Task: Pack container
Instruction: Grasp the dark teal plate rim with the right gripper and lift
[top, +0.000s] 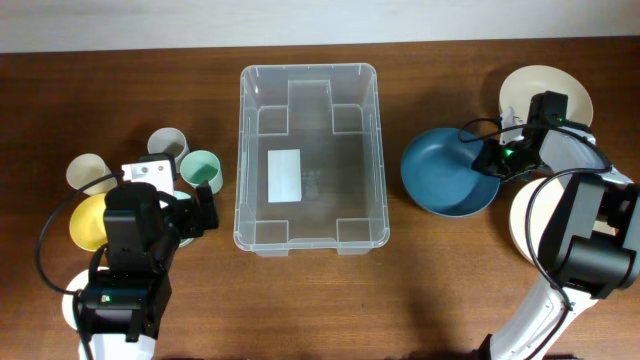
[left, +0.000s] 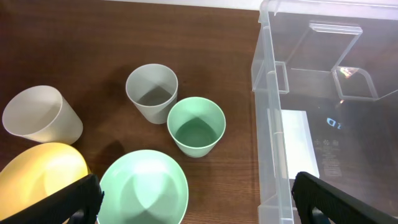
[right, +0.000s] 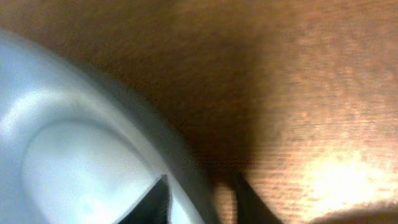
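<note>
Table (top: 320, 300), dark wood, spans the whole overhead view. Container (top: 345, 180) sits at the centre, long axis running near-to-far. It's a clear plastic bin with nothing in it but a white label (top: 285, 175) on its base, and neither arm touches it.

To the right of the bin is a dark blue bowl (top: 445, 175). Right gripper (top: 488, 160) is at the bowl's right rim. In the wrist view the rim passes between the two fingers, w/ only a narrow gap. That view is blurred, so can't tell if the claw actually pinches it.

A cream dish (top: 545, 90) is at far right. A white plate (top: 525, 225) lies nearer, partly under the right arm.

Left gripper (top: 200, 212) is left of the bin w/ its jaws spread wide and nothing held. Below it is a pale green bowl (left: 143, 186), and a yellow bowl (top: 85, 222) is just left of that.

Beyond the bowls are 3 upright cups:
- green cup (top: 202, 168), nearest the bin
- grey cup (top: 168, 145), just beside the green one
- cream cup (top: 90, 172), furthest left, apart from the other two
</note>
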